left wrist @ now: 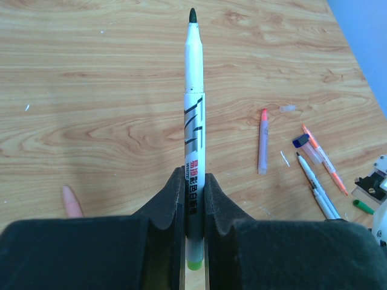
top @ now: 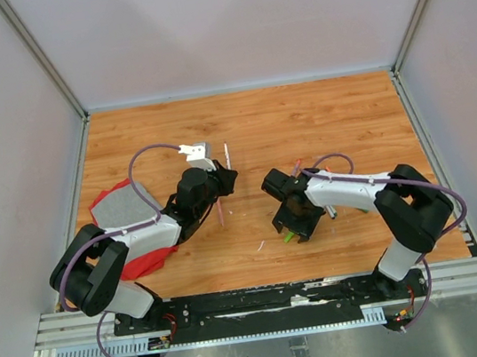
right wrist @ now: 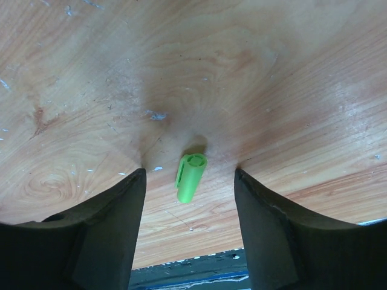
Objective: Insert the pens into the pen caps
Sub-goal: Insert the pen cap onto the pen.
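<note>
My left gripper [left wrist: 193, 176] is shut on a white pen [left wrist: 194, 121] with printed lettering. Its dark green tip points away from the camera and its green tail end sits between the fingers. In the top view this gripper [top: 224, 181] hangs over the table's middle. My right gripper [right wrist: 189, 171] is open, fingers down on either side of a short green pen cap [right wrist: 190, 177] that lies on the wood, touching neither finger. From above, the cap [top: 289, 236] shows just below the right gripper [top: 295, 215].
More pens lie to the right of the left gripper: an orange-tipped one [left wrist: 262, 142], an orange one [left wrist: 326, 162], two white ones [left wrist: 318, 188], and a blue cap [left wrist: 300, 141]. A pink pen [left wrist: 72, 202] lies at the left. A red and grey cloth [top: 119, 219] lies under the left arm.
</note>
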Robot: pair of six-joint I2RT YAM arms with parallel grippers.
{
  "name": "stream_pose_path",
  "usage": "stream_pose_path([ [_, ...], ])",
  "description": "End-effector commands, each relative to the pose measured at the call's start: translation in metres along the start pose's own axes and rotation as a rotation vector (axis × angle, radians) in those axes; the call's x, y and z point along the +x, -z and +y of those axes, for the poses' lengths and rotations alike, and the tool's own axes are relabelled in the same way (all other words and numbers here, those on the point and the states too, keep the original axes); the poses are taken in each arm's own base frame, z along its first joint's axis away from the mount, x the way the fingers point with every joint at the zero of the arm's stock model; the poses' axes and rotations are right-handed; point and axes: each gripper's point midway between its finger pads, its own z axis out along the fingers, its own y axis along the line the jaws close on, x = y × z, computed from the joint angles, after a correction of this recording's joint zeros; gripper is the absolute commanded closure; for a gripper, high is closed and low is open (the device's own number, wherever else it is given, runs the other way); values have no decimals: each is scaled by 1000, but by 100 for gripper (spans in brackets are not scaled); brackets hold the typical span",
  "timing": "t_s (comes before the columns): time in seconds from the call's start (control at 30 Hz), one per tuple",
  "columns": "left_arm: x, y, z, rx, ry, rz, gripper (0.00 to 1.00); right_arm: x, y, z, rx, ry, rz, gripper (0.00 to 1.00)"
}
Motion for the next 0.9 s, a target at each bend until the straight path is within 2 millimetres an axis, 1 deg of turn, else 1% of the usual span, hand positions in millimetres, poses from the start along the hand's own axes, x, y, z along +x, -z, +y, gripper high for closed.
stream_pose_path([
  [0.0, -11, 1, -1, 7, 7, -28, 100, -1, -4, -6, 55, -8, -25, 41],
  [0.33, -12, 2, -1, 5, 8, -32, 99, -1, -19, -13, 120, 1, -29, 48],
  [0.53, -12, 2, -1, 5, 8, -32, 99, 1, -24, -12, 123, 12, -20, 60],
  [0.63, -12, 2, -1, 5, 8, -32, 100, 1, -26, -12, 115, 13, -22, 68],
  [0.73, -12, 2, -1, 5, 8, -32, 100, 2, -28, -12, 108, 12, -20, 79],
  [0.8, -12, 2, -1, 5, 8, -32, 99, 2, -29, -13, 107, 13, -18, 88],
  [0.83, -12, 2, -1, 5, 8, -33, 99, 2, -30, -13, 105, 14, -17, 96],
  [0.87, -12, 2, -1, 4, 8, -32, 99, 3, -30, -13, 105, 14, -14, 99],
])
